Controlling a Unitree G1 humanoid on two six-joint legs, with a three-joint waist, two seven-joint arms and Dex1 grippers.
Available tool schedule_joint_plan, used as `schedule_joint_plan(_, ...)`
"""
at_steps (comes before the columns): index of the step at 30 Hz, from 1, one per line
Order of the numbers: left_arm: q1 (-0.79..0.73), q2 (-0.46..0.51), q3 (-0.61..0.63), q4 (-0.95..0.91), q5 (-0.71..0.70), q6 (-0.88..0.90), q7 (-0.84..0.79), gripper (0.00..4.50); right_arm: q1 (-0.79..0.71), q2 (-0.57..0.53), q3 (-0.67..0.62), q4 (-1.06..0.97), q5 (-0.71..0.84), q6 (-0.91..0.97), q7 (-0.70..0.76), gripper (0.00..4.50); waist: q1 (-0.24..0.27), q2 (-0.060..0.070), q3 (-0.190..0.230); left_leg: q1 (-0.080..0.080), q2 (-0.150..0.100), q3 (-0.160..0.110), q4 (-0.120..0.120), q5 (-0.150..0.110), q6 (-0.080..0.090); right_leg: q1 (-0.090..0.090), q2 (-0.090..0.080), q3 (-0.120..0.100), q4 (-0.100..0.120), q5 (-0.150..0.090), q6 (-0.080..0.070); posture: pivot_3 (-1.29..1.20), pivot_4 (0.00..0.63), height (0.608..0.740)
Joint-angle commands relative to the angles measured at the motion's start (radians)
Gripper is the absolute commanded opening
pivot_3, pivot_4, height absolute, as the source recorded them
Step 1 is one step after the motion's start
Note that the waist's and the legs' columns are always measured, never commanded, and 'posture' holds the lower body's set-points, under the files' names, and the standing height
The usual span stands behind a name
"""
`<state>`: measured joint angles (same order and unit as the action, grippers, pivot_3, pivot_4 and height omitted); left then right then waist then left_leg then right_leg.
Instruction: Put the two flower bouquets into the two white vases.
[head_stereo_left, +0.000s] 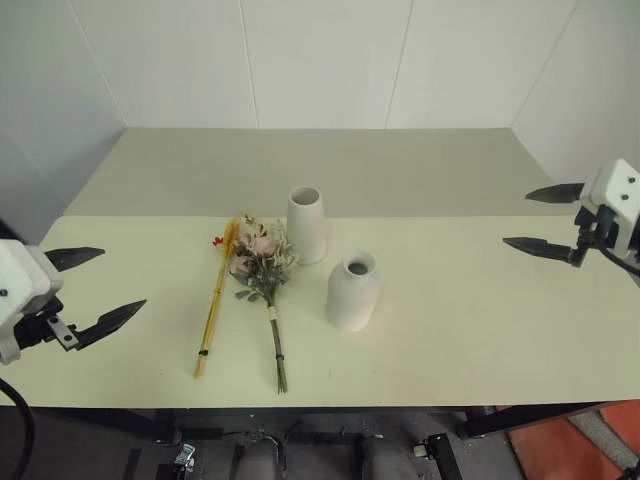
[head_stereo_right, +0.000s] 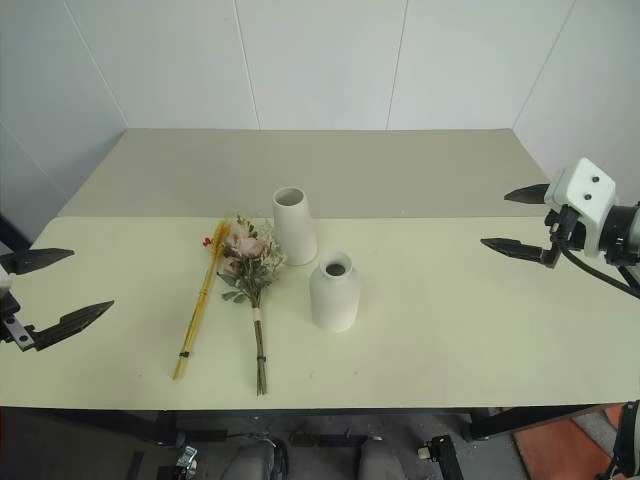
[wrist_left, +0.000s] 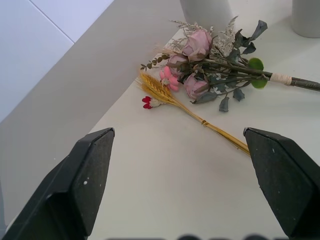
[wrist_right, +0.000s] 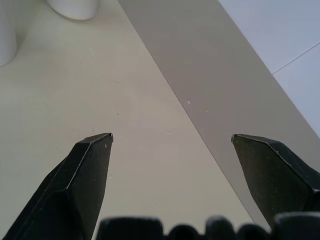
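Two bouquets lie side by side on the pale table (head_stereo_left: 480, 330), left of centre, blooms toward the wall. The slim yellow-stemmed bundle (head_stereo_left: 214, 305) is on the left, and the fuller bunch of pink roses and greenery (head_stereo_left: 262, 262) is on the right. The tall tapered white vase (head_stereo_left: 305, 225) stands upright just right of the roses. The rounder narrow-necked vase (head_stereo_left: 352, 292) stands nearer and further right. My left gripper (head_stereo_left: 124, 278) hovers open and empty at the left edge, pointing toward the flowers (wrist_left: 200, 60). Far to the right, my right gripper (head_stereo_left: 517, 217) is open and empty.
The table's front edge runs along the bottom of the head views. A duller beige surface (head_stereo_left: 400, 165) extends behind the table to the white wall. Bare tabletop lies between the vases and my right gripper (wrist_right: 171, 135).
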<state>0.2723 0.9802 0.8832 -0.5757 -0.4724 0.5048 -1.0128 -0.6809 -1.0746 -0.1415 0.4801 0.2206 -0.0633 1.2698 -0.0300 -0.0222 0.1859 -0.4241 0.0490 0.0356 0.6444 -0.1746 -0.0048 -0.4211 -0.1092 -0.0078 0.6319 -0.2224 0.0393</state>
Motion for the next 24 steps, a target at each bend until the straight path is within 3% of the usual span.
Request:
schedule_joint_plan(1, -0.004, 0.006, 0.019, -0.003, 0.008, -0.011, 0.001, 4.50, 0.002, -0.021, -0.030, -0.032, 0.008, 0.004, -0.011, 4.47, 0.000, 0.000, 0.000, 0.000, 0.000, 0.000, 0.000, 0.000, 0.000, 0.000, 0.000, 0.000, 0.000, 0.000, 0.000, 0.00, 0.150, 0.740)
schedule_joint_plan(10, -0.017, 0.005, 0.027, -0.019, -0.006, 0.009, 0.017, 4.50, 0.005, -0.019, -0.029, -0.047, 0.018, 0.022, -0.006, 4.47, 0.000, 0.000, 0.000, 0.000, 0.000, 0.000, 0.000, 0.000, 0.000, 0.000, 0.000, 0.000, 0.000, 0.000, 0.000, 0.00, 0.150, 0.740)
schedule_joint_plan(13, -0.077, -0.017, -0.027, -0.050, 0.006, 0.051, 0.141, 4.50, 0.008, -0.014, -0.034, -0.067, 0.034, 0.044, -0.001, 4.47, 0.002, 0.000, 0.000, 0.000, 0.000, 0.000, 0.000, 0.000, 0.000, 0.000, 0.000, 0.000, 0.000, 0.000, 0.000, 0.00, 0.150, 0.740)
schedule_joint_plan(19, -0.358, -0.035, -0.377, -0.193, 0.053, 0.429, 0.552, 4.50, -0.001, -0.014, -0.038, -0.154, 0.080, 0.121, 0.019, 4.47, 0.020, -0.001, 0.000, 0.000, 0.000, 0.000, 0.000, 0.000, 0.000, 0.001, 0.000, 0.002, 0.000, 0.002, 0.003, 0.00, 0.150, 0.740)
schedule_joint_plan(21, -0.472, -0.033, -0.502, -0.192, 0.030, 0.554, 0.594, 4.50, -0.005, -0.016, -0.040, -0.180, 0.096, 0.138, 0.032, 4.47, 0.021, -0.001, 0.000, 0.000, -0.001, 0.000, 0.001, 0.000, 0.000, 0.001, 0.001, 0.002, 0.000, 0.002, 0.004, 0.00, 0.150, 0.740)
schedule_joint_plan(24, -0.663, -0.122, -0.636, -0.128, 0.016, 0.791, 0.680, 4.50, -0.008, -0.017, -0.037, -0.210, 0.103, 0.143, 0.041, 4.47, 0.020, -0.002, 0.000, 0.000, -0.001, 0.000, 0.001, 0.000, 0.000, 0.001, 0.001, 0.002, 0.000, 0.003, 0.004, 0.00, 0.150, 0.740)
